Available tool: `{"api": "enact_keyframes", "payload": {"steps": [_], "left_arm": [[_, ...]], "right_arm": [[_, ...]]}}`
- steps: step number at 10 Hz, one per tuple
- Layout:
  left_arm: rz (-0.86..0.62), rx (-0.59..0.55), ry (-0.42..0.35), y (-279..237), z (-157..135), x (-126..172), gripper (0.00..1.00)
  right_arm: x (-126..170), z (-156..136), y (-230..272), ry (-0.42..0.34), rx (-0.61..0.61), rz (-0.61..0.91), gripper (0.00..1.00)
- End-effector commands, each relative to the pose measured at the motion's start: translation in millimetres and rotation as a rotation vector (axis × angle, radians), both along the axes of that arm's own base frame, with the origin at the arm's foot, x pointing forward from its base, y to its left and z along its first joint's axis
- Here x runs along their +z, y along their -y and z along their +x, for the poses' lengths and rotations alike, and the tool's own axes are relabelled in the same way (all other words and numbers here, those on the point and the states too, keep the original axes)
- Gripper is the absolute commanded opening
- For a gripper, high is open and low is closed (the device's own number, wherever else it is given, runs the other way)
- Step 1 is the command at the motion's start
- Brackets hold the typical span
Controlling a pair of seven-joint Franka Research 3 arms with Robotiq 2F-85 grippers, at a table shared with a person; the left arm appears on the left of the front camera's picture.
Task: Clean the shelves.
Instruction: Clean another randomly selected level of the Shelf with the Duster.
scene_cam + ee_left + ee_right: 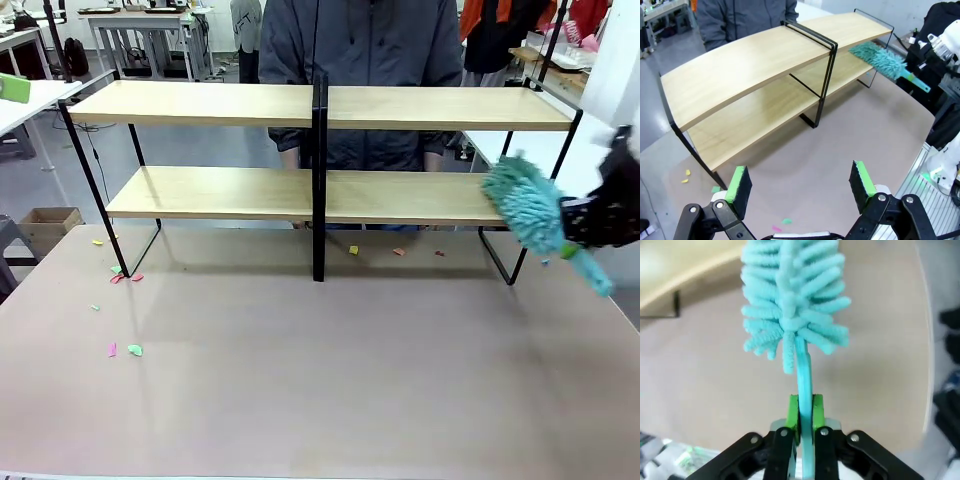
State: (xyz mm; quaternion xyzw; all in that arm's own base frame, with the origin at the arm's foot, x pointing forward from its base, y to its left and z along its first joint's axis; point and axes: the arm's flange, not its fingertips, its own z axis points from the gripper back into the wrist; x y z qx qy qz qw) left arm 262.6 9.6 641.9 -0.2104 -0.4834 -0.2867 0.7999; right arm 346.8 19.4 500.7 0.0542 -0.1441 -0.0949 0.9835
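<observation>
Light-wood shelves [210,103] on black frame; teal duster [527,208]; beige table [320,370].

No text, label, brand, number or sign can be read in any of the three views (the light-wood boards of the black-framed two-tier shelves [220,103] are plain, and so is the brown-grey table top [330,380]). The fluffy teal duster with its plastic handle [802,385] bears no print either.

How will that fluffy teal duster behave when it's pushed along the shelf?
The duster has soft chenille strands, so they'll likely flatten and bend. Its thin handle, pinched by the right gripper, may flex slightly. It looks light.
</observation>
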Motion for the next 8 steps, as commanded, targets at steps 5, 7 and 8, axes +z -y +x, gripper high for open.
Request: {"api": "enact_keyframes", "payload": {"steps": [5,7,8], "left_arm": [[-0.003,-0.012,0.006,-1,0,-1,1.0],[-0.003,-0.012,0.006,-1,0,-1,1.0],[-0.003,-0.012,0.006,-1,0,-1,1.0]], "right_arm": [[14,-53,-34,0.181,0.456,0.225,0.12],[13,-60,-28,0.141,0.51,0.296,0.12],[16,-66,-22,0.092,0.586,0.357,0.12]]}}
